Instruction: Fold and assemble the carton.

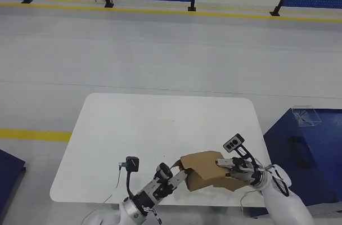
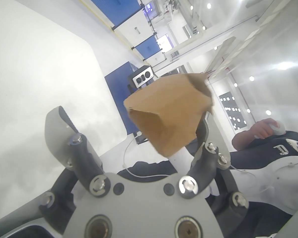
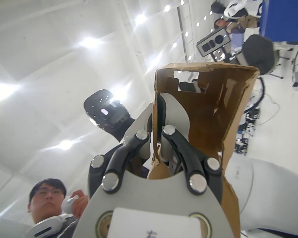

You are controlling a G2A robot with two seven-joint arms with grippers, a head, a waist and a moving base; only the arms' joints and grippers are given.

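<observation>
At table's [image 1: 160, 124] near edge, R hand [image 3: 156, 115] clamps carton [image 1: 207, 169] wall; L hand [image 2: 131, 120] open beside it.

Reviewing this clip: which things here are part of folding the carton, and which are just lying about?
Part of the job: carton at the near edge of the table; right gripper, shut on its wall; left gripper, open beside it.
Lying about: blue cabinet beside the table; clear box on top of it.
</observation>
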